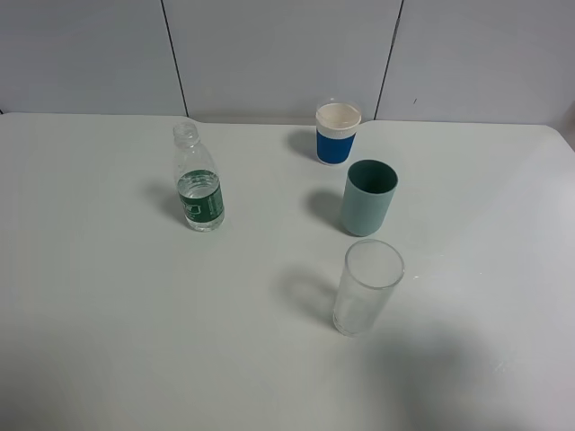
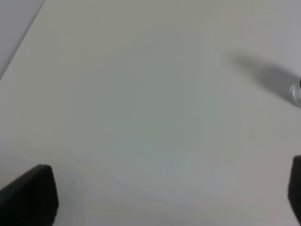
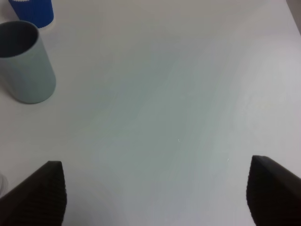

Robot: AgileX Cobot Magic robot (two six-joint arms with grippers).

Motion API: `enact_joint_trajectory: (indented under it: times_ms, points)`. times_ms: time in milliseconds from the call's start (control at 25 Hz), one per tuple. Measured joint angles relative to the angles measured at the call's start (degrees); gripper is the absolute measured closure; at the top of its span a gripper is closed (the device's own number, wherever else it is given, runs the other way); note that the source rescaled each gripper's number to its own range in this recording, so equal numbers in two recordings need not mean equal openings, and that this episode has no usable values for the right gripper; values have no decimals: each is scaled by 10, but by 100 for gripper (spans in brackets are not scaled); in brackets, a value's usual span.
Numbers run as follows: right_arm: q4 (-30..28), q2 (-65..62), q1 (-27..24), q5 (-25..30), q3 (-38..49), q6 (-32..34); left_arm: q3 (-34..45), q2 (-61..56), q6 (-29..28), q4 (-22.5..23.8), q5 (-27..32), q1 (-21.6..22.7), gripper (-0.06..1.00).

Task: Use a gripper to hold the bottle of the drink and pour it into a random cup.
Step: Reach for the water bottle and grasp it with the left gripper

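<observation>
- Left pincer (image 2: pixel 162 193): shown only by its own wrist camera, tilted down over bare worktop (image 2: pixel 141 94). Two dark fingertips (image 2: pixel 28 195) spread wide apart, gripping nothing.
- Right pincer (image 3: pixel 154 193): likewise shown only by its own wrist camera and angled down at the worktop. Dark ribbed fingertips (image 3: pixel 35 193) spread wide, nothing between them.
- Bottle (image 1: pixel 199 184): upright on the worktop (image 1: pixel 108 314), left of centre in the high view. Neck uncapped, dark green label round the lower half. Well apart from all three cups and untouched by either pincer.
- Grey-teal cup (image 1: pixel 368 197): upright, right of centre in the high view, darker teal inside. Stands between the white cup with a blue band (image 1: pixel 337 133) further up the frame and the clear glass (image 1: pixel 367 287) further down, near both but touching neither.
- High view only: the whole layout, the complete bottle and the clear glass.
- Right wrist view only: a close look at the grey-teal cup (image 3: pixel 26 63), with the blue band of the white cup (image 3: pixel 33 12) just beyond it.
- Left wrist view only: a blurred clear sliver (image 2: pixel 296 92) at the frame edge with a long shadow, possibly the bottle, too little to tell.
- Count: one bottle, three drinking vessels (one grey-teal, one white and blue, one clear), two pincers.
</observation>
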Motion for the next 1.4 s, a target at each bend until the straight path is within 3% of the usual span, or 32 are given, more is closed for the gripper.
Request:
enact_joint_trajectory:
  times_ms: [1400]
  points:
    - [0, 0, 0, 0, 0, 0, 0, 0, 0, 0, -1, 0, -6]
